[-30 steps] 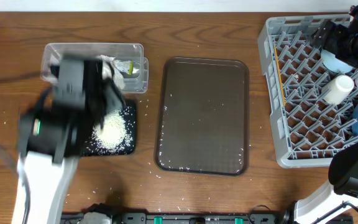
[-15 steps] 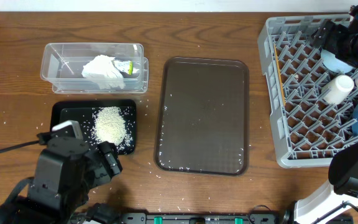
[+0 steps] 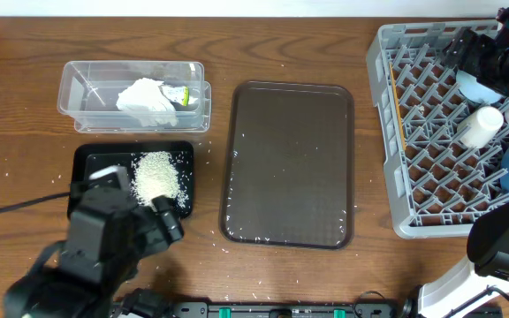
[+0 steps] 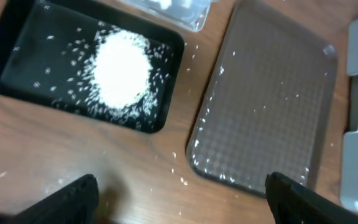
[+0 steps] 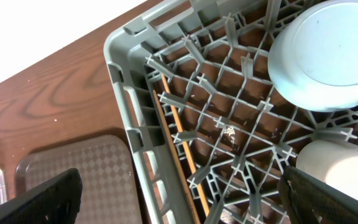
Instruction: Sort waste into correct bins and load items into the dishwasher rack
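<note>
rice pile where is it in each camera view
Overhead: rice pile lower left, in the black tray.
Left wrist: upper left, in that tray.
Right wrist: not in it.
Shared landmark: brown serving tray, centre overhead, right of the rice in the left wrist view, bottom left in the right wrist view.

The left arm (image 3: 104, 243) is a blocky black housing with a pale grey cap (image 3: 109, 175) and a thin black cable (image 3: 7, 212) running from it. The right arm (image 3: 502, 243) has a rounded black shell above a white link. Left fingers (image 4: 67, 200) and right fingers (image 5: 36, 199) are plain black.
</note>
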Controlling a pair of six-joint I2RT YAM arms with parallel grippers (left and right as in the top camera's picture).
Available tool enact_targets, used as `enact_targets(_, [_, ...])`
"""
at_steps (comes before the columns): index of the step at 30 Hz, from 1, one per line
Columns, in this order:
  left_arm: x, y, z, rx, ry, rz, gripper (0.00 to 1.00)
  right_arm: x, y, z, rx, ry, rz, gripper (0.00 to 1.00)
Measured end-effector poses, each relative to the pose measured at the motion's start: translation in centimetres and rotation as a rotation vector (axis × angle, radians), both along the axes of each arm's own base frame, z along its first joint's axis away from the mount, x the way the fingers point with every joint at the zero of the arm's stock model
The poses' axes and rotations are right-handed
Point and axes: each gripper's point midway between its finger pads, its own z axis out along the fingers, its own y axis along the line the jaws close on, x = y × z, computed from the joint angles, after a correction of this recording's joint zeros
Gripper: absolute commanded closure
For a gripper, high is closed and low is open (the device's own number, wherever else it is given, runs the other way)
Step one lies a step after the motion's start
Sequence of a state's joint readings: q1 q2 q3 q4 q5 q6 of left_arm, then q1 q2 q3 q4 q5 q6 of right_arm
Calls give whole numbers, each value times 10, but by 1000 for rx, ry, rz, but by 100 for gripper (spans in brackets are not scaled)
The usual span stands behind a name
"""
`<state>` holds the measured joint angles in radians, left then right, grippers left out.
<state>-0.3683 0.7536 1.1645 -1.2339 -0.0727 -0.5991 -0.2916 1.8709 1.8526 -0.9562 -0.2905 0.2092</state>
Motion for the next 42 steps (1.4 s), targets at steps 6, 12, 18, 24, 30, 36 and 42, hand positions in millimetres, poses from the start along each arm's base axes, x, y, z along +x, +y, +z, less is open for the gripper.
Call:
enact_targets(6, [42,-18,-26,28,-236,-125,12,0,0,0,0,0,0,1])
enact_targets(12, [53,0,-68,64,-412,-88,12,0,0,0,0,0,-1,1])
enact_targets(18, [57,21,-108,85,-515,-7,12,0,0,0,0,1,-1,1])
enact_targets(24, [66,26,-101,101,-688,15,12,0,0,0,0,0,0,1])
enact_targets(30, [69,31,-91,146,-798,15,12,0,0,0,0,0,0,1])
enact_targets(36, [71,38,-97,182,-823,33,12,0,0,0,1,1,0,1])
enact_targets(42, [70,39,-99,186,-810,30,12,0,0,0,0,1,0,1])
